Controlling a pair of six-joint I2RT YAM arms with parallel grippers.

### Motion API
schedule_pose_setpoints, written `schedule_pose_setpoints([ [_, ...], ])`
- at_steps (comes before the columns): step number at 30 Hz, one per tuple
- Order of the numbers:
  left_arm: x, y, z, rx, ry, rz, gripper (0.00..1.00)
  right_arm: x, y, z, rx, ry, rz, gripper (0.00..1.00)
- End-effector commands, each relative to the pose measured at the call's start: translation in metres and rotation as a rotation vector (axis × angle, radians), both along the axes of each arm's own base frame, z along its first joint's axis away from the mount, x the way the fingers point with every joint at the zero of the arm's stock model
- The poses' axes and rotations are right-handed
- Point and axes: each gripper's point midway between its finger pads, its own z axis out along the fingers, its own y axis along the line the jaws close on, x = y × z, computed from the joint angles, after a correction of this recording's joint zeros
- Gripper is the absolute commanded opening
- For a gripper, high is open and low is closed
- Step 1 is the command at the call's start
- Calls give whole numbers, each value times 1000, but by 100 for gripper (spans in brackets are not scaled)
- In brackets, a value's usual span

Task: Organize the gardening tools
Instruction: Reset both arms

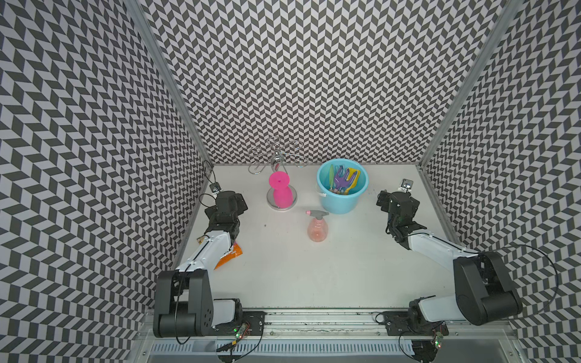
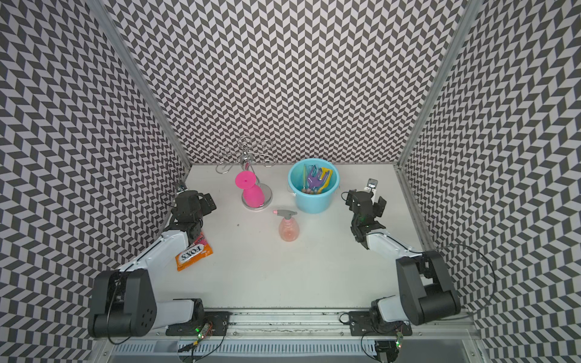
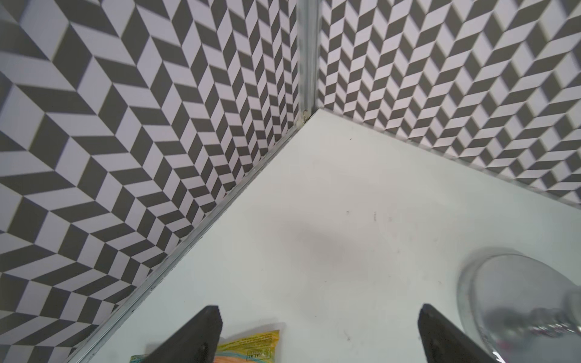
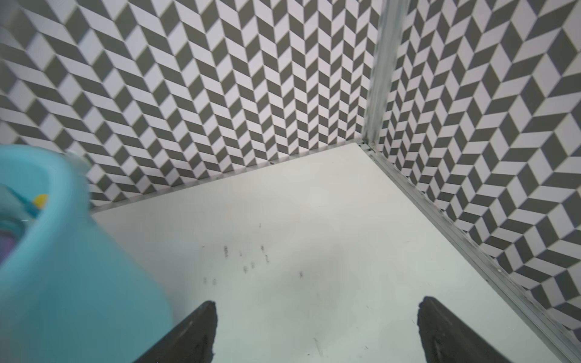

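Note:
Several gardening tools stand in a light blue bucket (image 1: 342, 202) at the back of the table: a green trowel (image 1: 331, 176), a purple fork (image 1: 341, 178) and a yellow shovel (image 1: 355, 175). The pinkish spray bottle (image 1: 317, 228) (image 2: 288, 228) stands upright in front of the bucket. My left gripper (image 1: 231, 202) (image 3: 320, 311) hovers open by the left wall, nothing between its fingers. My right gripper (image 1: 396, 201) (image 4: 316, 306) is open and empty over bare table, right of the bucket (image 4: 63, 283).
A bright pink cup (image 1: 280, 191) sits on a chrome stand (image 3: 515, 298) at the back, left of the bucket. An orange snack packet (image 2: 193, 256) (image 3: 251, 344) lies flat under my left arm. Patterned walls close in three sides.

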Motion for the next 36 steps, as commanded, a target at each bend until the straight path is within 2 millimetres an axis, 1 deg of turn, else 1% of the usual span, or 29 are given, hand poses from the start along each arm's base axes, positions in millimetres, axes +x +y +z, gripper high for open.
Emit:
schedule_pose_setpoints([
  [1,10,2,-7,18,-74,-10,100,-3,-18,12,-17,-111,-94,100],
  [4,11,0,-15,39,-138,-34,100,-7,-14,6,-53,-120,-45,100],
  [6,12,-1,-19,46,-160,-46,100,-12,-17,5,-63,-136,-54,100],
  [9,9,-9,-13,46,-255,-92,100,-22,-25,3,-51,-182,-51,100],
  [10,8,-12,-14,46,-266,-112,100,-27,-27,4,-46,-211,-49,100],
  [11,8,-14,-17,45,-267,-125,100,-30,-28,2,-40,-225,-34,100],
  [12,7,-17,-15,59,-286,-142,100,-32,-28,-2,-27,-235,-10,100],
  [14,3,-29,-12,78,-307,-194,100,-42,-31,-5,-7,-291,10,100],
  [16,-11,-51,-4,129,-379,-299,100,-55,-23,-1,-33,-358,83,100],
  [17,-19,-58,-5,152,-409,-326,100,-53,-15,-3,-41,-349,137,99],
  [18,-24,-62,-1,182,-455,-336,100,-49,-2,-12,-53,-301,216,100],
  [19,-20,-62,-2,199,-450,-334,100,-48,2,-13,-60,-311,249,100],
  [20,-15,-63,-9,180,-400,-343,100,-51,1,-9,-66,-355,243,100],
  [21,-14,-64,-10,152,-388,-356,100,-52,-3,-8,-67,-369,221,100],
  [22,-15,-63,-7,171,-416,-351,100,-47,-6,-15,-51,-318,201,99],
  [23,-16,-63,-6,174,-425,-352,100,-38,-7,-18,-44,-269,190,99],
  [24,-14,-63,-11,165,-392,-353,100,-34,-6,-12,-42,-283,193,100],
  [25,-14,-63,-12,157,-386,-353,100,-39,-4,-8,-61,-324,206,100],
  [26,-15,-63,-8,171,-409,-348,100,-47,-5,-10,-65,-340,205,99],
  [27,-16,-63,-8,173,-411,-348,100,-49,-5,-10,-68,-347,198,99],
  [29,-14,-63,-9,163,-397,-350,100,-44,-6,-17,-54,-295,193,100],
  [30,-15,-63,-9,170,-405,-348,100,-35,-5,-14,-51,-285,194,100],
  [31,-15,-63,-9,168,-400,-348,100,-34,-4,-15,-47,-272,199,99],
  [36,-15,-63,-10,167,-398,-349,100,-38,-6,-10,-48,-326,202,99],
])
